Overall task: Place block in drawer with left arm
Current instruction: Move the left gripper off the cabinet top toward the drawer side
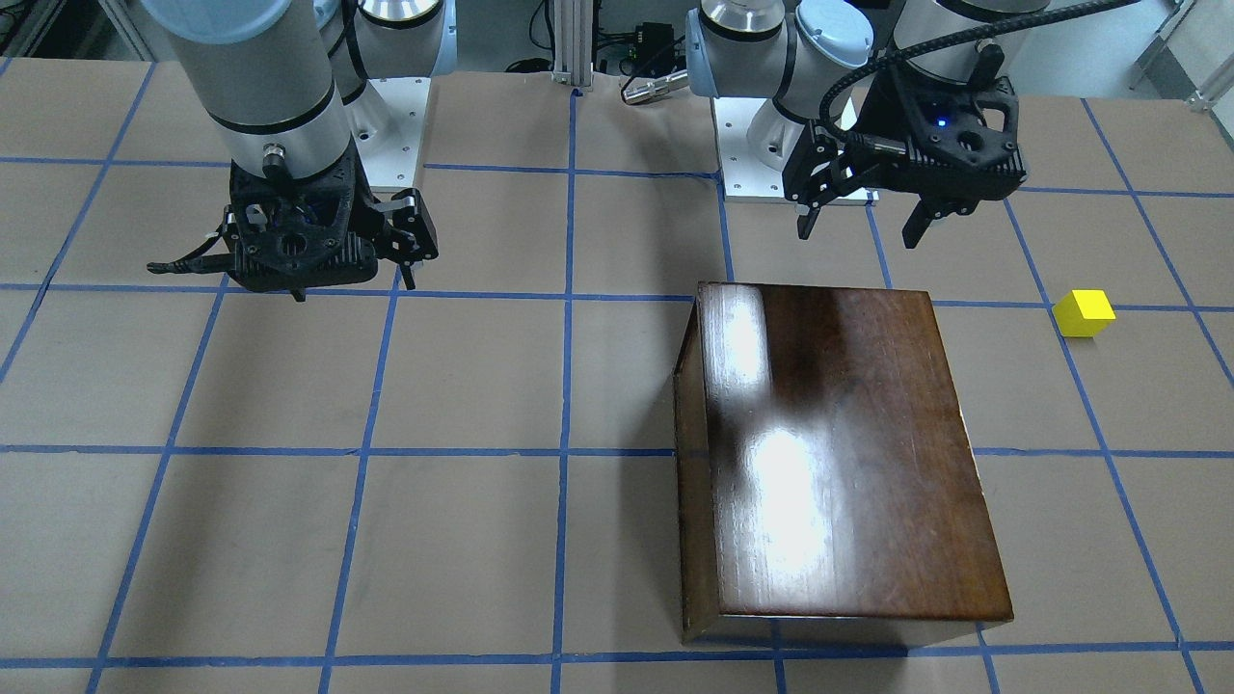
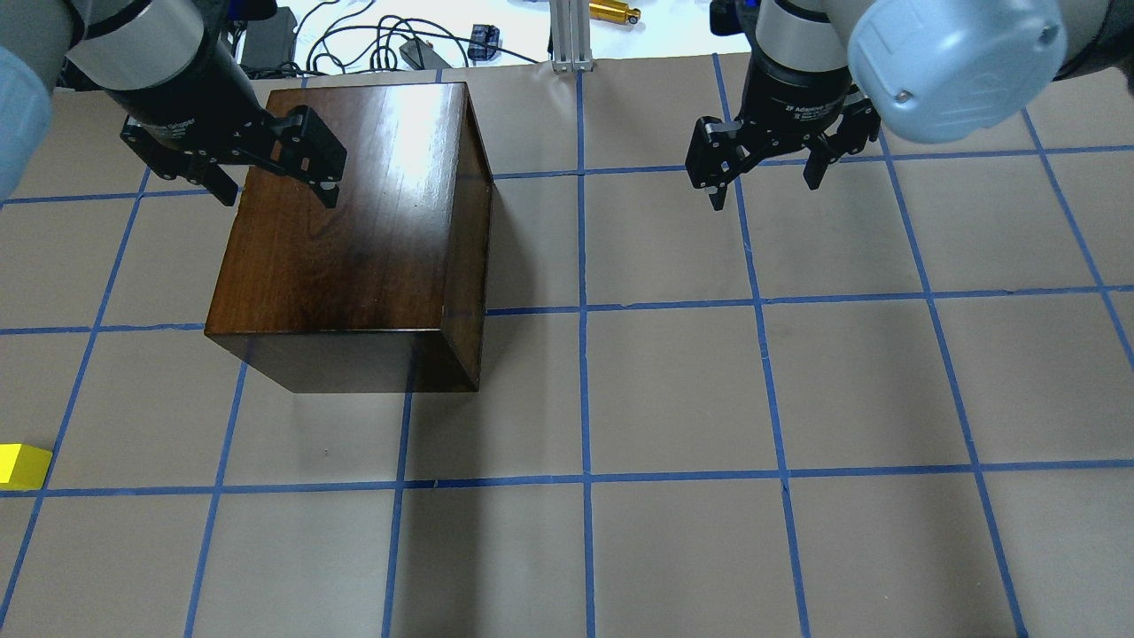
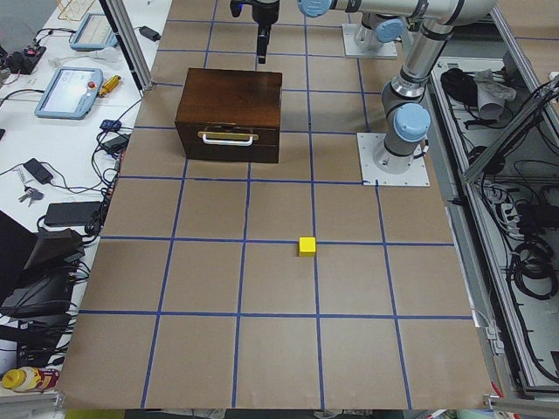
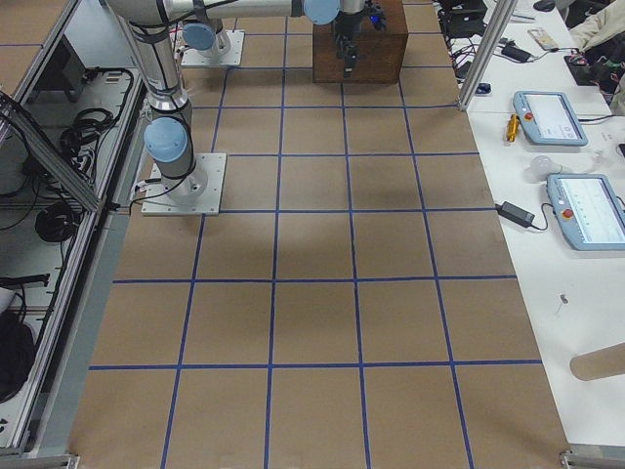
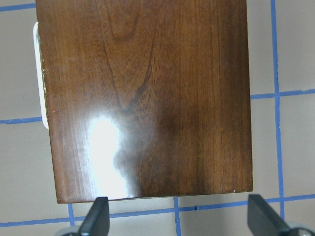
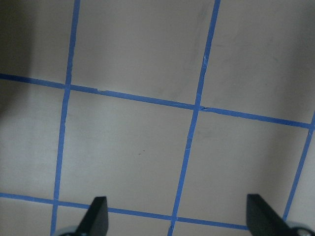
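Left gripper (image 1: 858,229) hangs above the robot-side edge of the cabinet (image 1: 829,453), fingers spread wide, nothing between them. Its wrist camera looks straight down on the glossy lid. Block (image 3: 307,246) sits alone on the table (image 1: 463,386), well apart from the cabinet, out past the robot's left side and untouched. Drawer (image 3: 229,144) is pushed fully in. Its front and pale handle (image 3: 229,136) face the table's left end, the same side as the block, so pull and drop look to fall within the left arm's reach. Judged stage: start, nothing grasped, drawer not opened. It probably has to come out by the handle before the block can go in. Right gripper (image 2: 764,182) hovers over bare table well apart from the cabinet, fingers apart and empty, likely parked out of the way.
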`<state>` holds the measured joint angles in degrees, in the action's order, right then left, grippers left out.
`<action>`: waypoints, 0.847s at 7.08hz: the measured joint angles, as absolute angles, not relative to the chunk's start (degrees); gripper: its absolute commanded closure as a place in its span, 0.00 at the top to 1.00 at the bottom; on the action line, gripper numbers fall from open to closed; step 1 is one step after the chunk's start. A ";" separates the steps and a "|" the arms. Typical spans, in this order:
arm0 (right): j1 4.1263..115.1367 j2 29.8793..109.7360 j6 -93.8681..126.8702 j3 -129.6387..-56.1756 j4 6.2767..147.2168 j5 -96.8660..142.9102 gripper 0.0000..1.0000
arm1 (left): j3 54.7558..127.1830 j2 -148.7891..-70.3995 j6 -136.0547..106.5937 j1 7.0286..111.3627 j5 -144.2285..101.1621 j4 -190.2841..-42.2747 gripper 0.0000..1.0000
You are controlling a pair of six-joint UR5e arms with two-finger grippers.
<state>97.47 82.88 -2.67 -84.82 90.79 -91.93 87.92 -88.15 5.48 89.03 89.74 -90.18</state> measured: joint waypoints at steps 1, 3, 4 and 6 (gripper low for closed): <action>97.47 82.88 -2.65 -84.82 90.79 -91.93 1.00 | 87.91 -88.15 5.46 89.02 89.74 -90.18 1.00; 97.47 82.88 -2.64 -84.82 90.79 -91.93 1.00 | 87.84 -88.18 5.45 88.96 89.74 -90.18 1.00; 97.47 82.88 -2.64 -84.81 90.79 -91.93 1.00 | 87.76 -88.19 5.47 88.92 89.74 -90.18 1.00; 97.47 82.88 -2.65 -84.82 90.79 -91.93 1.00 | 87.67 -88.27 5.53 87.76 89.70 -90.36 1.00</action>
<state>97.47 82.88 -2.65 -84.82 90.79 -91.93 87.67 -88.27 5.53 87.76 89.70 -90.36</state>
